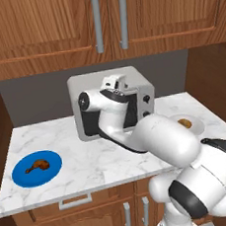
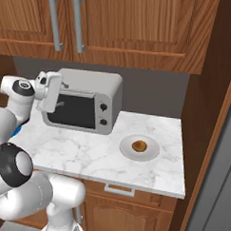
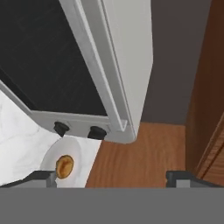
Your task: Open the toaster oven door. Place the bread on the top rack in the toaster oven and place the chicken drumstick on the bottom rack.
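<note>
The silver-grey toaster oven (image 2: 92, 85) stands at the back of the counter. Its door (image 2: 72, 111) is closed, and the dark glass hides both racks. My gripper (image 2: 57, 98) is open and holds nothing. It hovers at the upper left of the door, by the door's top edge (image 3: 98, 65). In the hand view the fingertips (image 3: 41, 178) stand far apart. The bread (image 2: 139, 146) lies on a white plate (image 2: 151, 152) to the right of the oven. To the left, the chicken drumstick (image 1: 36, 166) rests on a blue plate (image 1: 23, 177).
Wooden upper cabinets (image 1: 109, 16) hang above the oven. A tall wooden side panel (image 2: 207, 116) closes off the counter's right end. Two knobs (image 2: 103, 114) sit on the oven's right panel. The marble counter (image 1: 85, 158) has open room in front of the oven.
</note>
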{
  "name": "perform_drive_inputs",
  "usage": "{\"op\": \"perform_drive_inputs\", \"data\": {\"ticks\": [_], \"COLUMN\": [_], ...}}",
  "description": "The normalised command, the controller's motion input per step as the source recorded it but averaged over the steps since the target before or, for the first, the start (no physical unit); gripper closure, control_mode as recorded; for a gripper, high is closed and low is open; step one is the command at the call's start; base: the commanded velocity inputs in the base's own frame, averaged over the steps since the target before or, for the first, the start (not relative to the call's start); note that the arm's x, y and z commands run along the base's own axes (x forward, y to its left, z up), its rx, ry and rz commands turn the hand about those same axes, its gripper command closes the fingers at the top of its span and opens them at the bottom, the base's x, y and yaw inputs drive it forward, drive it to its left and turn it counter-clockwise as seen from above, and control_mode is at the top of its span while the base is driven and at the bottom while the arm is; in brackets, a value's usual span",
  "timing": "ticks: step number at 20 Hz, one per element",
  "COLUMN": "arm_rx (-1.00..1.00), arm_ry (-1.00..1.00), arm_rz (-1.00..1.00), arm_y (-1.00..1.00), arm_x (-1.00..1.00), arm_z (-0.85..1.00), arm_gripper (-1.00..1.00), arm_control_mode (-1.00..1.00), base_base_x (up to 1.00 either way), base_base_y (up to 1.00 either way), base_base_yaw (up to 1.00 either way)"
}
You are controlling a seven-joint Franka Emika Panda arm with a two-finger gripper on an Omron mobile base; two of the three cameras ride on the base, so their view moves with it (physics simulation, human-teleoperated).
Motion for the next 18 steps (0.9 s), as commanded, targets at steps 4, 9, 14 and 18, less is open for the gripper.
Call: {"op": "perform_drive_inputs", "data": {"ticks": [4,9,14,18], "arm_rx": [-0.01,0.0,0.0,0.0], "arm_ry": [0.0,0.0,0.0,0.0], "arm_rz": [0.12,0.13,0.13,0.13], "arm_y": [0.0,0.0,0.0,0.0], "arm_x": [0.28,0.31,0.3,0.36], "arm_z": [-0.19,-0.15,-0.16,-0.2], "arm_gripper": [-1.0,-1.0,-1.0,-1.0], "arm_control_mode": [-1.0,-1.0,-1.0,-1.0], "base_base_x": [0.0,0.0,0.0,0.0], "base_base_y": [0.0,0.0,0.0,0.0], "base_base_yaw": [0.0,0.0,0.0,0.0]}}
